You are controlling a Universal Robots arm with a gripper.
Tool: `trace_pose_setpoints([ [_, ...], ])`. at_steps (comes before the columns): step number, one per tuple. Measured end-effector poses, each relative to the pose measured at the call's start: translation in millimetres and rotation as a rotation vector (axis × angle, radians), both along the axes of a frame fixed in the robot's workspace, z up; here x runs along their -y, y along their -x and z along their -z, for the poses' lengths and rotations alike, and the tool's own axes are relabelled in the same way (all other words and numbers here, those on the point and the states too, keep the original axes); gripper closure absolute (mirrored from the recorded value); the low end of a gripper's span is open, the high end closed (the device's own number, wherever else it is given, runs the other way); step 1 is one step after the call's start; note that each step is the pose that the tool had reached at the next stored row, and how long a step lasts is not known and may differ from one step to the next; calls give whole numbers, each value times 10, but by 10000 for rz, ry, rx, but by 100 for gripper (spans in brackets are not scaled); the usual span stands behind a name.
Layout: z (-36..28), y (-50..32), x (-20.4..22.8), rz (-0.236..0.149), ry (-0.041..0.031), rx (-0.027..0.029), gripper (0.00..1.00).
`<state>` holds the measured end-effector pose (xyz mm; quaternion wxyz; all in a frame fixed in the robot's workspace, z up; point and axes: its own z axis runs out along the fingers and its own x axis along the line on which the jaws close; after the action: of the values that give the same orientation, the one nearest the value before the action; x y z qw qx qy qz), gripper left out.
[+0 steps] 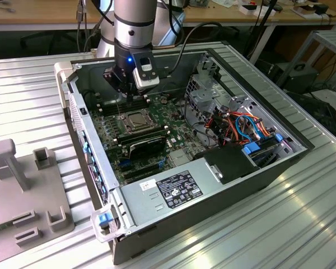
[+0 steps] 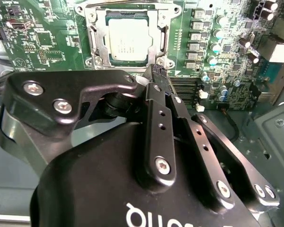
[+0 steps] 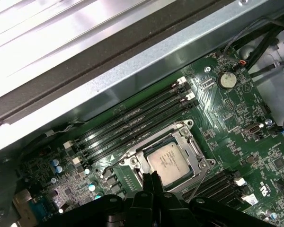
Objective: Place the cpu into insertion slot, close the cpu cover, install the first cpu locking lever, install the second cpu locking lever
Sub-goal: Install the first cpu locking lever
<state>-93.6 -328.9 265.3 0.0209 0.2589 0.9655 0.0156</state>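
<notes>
- The cpu [image 3: 169, 163] sat in the insertion slot [image 1: 125, 122], left of centre in the exterior view, so that step looked done.
- The cpu cover [image 2: 97, 35] lay flat around the chip, seemingly closed.
- The gripper [image 3: 151, 178] hung just beside the socket's corner, jaws together with nothing visible between them.
- Whether either locking lever was latched could not be told.
</notes>
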Motion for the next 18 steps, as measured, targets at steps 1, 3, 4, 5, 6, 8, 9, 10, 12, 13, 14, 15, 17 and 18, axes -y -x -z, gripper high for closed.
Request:
trace_pose_setpoints([
  [1, 0, 3, 0, -4, 0, -1, 89],
  [3, 0, 5, 0, -6, 0, -1, 89],
  [4, 0, 4, 0, -9, 0, -1, 89],
  [5, 0, 4, 0, -9, 1, -1, 89],
  [6, 0, 5, 0, -9, 0, -1, 89],
  [8, 0, 5, 0, -10, 0, -1, 89],
  [9, 0, 5, 0, -10, 0, -1, 89],
  [10, 0, 4, 0, -11, 0, -1, 89],
  [12, 0, 5, 0, -10, 0, 0, 89],
  [13, 0, 5, 0, -11, 0, 0, 89],
  [14, 0, 5, 0, -11, 0, -1, 89],
  [15, 0, 5, 0, -26, 0, 0, 89],
  [17, 0, 5, 1, -178, 0, -1, 89],
  [18, 0, 6, 1, -292, 0, -1, 89],
])
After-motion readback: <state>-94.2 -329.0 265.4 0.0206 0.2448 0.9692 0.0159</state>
